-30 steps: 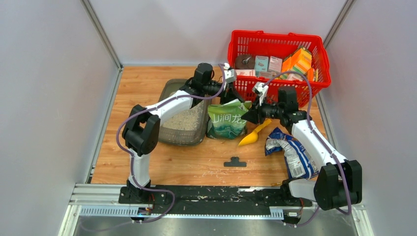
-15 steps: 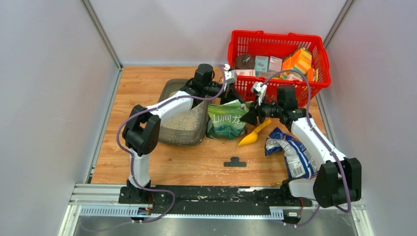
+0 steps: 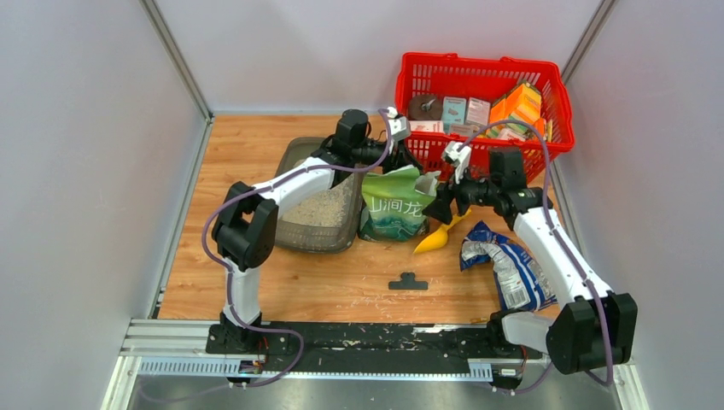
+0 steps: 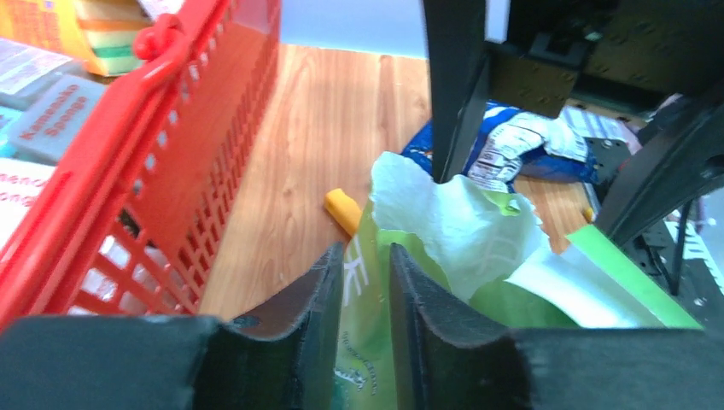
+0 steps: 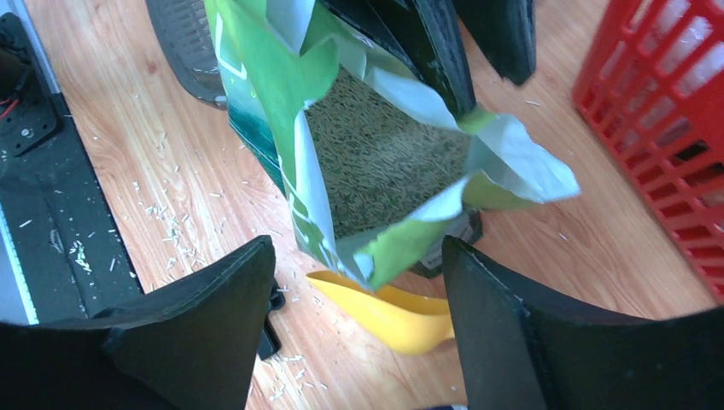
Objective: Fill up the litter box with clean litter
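Both arms converge at frame centre on the green bag [image 3: 394,209]: left gripper [image 4: 365,260] barely parted astride its rim, right gripper [image 5: 357,256] released wide, red basket [image 4: 213,60] close at upper right.

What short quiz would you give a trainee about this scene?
1. True or false: the green bag is sealed at the top.
2. The yellow scoop lies: A in the red basket; B on the table beside the green bag; C in the grey tray.
3. Which tool's fingers stand wide apart, facing the bag's mouth?
Key: 1 false, its mouth gapes, with granules showing inside. 2 B. 3 the right tool.
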Available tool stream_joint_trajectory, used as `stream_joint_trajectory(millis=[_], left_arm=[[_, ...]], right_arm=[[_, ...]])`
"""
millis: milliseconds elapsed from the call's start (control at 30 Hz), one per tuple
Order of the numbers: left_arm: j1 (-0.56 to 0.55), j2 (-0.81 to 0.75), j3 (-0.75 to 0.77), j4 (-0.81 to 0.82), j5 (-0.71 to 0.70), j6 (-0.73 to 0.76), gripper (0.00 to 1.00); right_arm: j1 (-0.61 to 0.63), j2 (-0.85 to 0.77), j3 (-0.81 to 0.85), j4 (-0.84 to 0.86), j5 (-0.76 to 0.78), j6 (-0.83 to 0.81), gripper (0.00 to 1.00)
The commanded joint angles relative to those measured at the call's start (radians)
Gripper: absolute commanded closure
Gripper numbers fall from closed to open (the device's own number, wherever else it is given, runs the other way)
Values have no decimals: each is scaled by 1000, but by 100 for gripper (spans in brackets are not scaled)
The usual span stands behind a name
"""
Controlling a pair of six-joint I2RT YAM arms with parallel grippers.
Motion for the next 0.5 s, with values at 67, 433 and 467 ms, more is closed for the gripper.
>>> stream_joint_trajectory(millis=[67, 433, 467], left_arm=[[40, -92, 48, 43, -105, -69, 55], [112, -281, -24, -235, -120, 50, 53], [117, -299, -27, -262, -120, 64, 53]], right_arm=[[-110, -75, 43, -78, -16, -70, 14], [-158, 71, 95, 11, -264, -193, 0], [-158, 83, 108, 17, -285, -193, 0]])
